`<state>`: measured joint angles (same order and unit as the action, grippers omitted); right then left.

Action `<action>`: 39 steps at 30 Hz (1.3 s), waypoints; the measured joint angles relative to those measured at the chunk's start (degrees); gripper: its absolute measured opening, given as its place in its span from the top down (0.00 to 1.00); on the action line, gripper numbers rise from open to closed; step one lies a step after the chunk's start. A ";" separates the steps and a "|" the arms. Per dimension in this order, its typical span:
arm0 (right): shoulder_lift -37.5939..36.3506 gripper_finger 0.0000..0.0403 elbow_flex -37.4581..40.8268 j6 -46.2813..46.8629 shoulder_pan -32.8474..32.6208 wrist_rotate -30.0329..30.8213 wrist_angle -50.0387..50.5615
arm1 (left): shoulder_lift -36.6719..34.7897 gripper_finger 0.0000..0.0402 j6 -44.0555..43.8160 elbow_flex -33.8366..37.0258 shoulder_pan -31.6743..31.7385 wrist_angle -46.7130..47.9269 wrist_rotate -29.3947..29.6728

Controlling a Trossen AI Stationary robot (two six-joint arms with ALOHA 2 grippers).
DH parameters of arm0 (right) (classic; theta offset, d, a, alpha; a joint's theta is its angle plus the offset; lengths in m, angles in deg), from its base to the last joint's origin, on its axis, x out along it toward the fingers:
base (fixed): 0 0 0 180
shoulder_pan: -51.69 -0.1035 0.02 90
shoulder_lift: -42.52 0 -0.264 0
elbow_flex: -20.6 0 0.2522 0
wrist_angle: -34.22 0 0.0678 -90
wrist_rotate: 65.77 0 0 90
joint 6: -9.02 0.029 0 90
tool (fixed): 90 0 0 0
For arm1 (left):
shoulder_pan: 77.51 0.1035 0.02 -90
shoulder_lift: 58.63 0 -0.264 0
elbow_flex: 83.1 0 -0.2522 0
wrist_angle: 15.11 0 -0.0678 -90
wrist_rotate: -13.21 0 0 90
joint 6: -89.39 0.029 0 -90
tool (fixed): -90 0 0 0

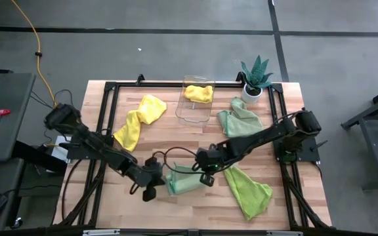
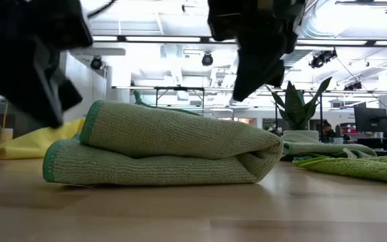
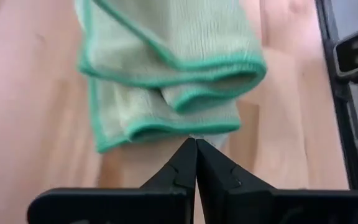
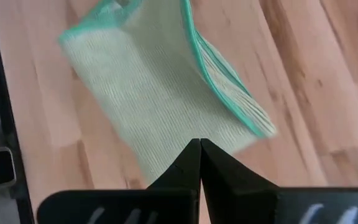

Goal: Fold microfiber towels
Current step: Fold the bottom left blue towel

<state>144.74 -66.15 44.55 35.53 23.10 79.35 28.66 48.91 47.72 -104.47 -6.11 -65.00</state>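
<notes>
**Folded mint towel between two closed tools**

The folded mint towel (image 1: 184, 179) lies on the tabletop (image 1: 195, 203) near its front edge, at about 6 o'clock from the tabletop's centre. In the low view it shows as a thick bundle of layers (image 2: 160, 154) with a darker green hem, resting flat on the wood.

The left tool (image 1: 151, 187) sits at the towel's 9 o'clock, just beside it; its fingers are pressed together with nothing between them, the tips just short of the towel's hem (image 3: 196, 142). The right tool (image 1: 207, 176) is at the towel's 2 o'clock, above its edge, fingers likewise pressed together and empty (image 4: 199, 144).

Other cloths lie around. A lime green towel (image 1: 249, 190) is spread loosely at 4 o'clock from the folded one. A second pale green towel (image 1: 239, 121) is crumpled at 1 o'clock, under the right arm. A yellow towel (image 1: 138, 122) lies twisted at 11 o'clock. At 12 o'clock stands a clear bin (image 1: 192, 113) holding another yellow towel (image 1: 199, 93). A potted plant (image 1: 254, 77) stands at the far right corner.

The tabletop is pale wooden planks in a black frame, standing on a grey floor. Beyond it the low view shows a bright room with ceiling lights.
</notes>
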 joint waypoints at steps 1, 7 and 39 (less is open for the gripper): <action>-0.61 1.00 0.00 -0.52 0.00 0.17 1.49 | -1.74 1.00 0.18 0.00 -0.16 1.48 1.36; -2.37 1.00 0.54 -2.32 -0.24 0.57 7.39 | -8.28 1.00 3.14 0.00 -1.16 -3.09 9.80; -2.29 1.00 28.66 23.62 -1.22 5.58 -44.98 | 20.96 1.00 0.16 -13.29 2.59 -5.85 1.71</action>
<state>142.45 -37.49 68.17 34.30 28.67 34.36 49.62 49.07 34.43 -101.89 -11.96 -63.29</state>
